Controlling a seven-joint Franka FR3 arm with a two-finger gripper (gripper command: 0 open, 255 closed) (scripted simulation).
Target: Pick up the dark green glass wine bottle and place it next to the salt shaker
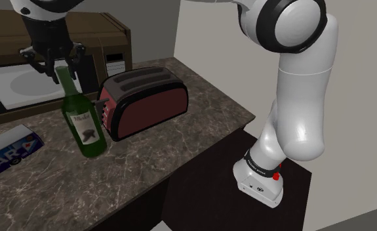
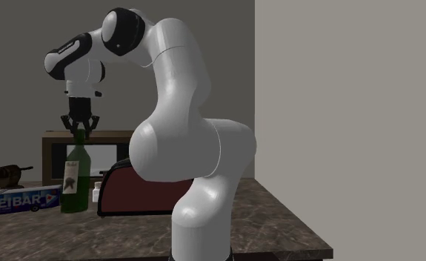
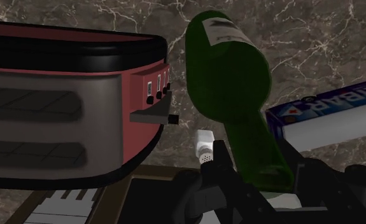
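Observation:
A dark green wine bottle (image 1: 83, 125) with a white label stands on the marble counter (image 1: 180, 144), just beside the red toaster. My black gripper (image 1: 58, 64) sits over the bottle's top, its fingers shut on the neck. From the second exterior view the gripper (image 2: 78, 127) hangs straight down onto the bottle (image 2: 73, 182). In the wrist view the bottle (image 3: 229, 70) runs down between my fingers, gripper (image 3: 270, 175). A small white salt shaker (image 3: 204, 147) stands between the bottle and the toaster, close to the bottle's base; the same shaker (image 2: 98, 194) is also seen from the side.
A red toaster (image 1: 144, 98) stands right of the bottle in the shoulder view. A microwave (image 1: 42, 72) lies behind it. A blue and white box (image 1: 10, 152) is at the counter's left. The counter edge (image 1: 200, 154) drops off toward the stand.

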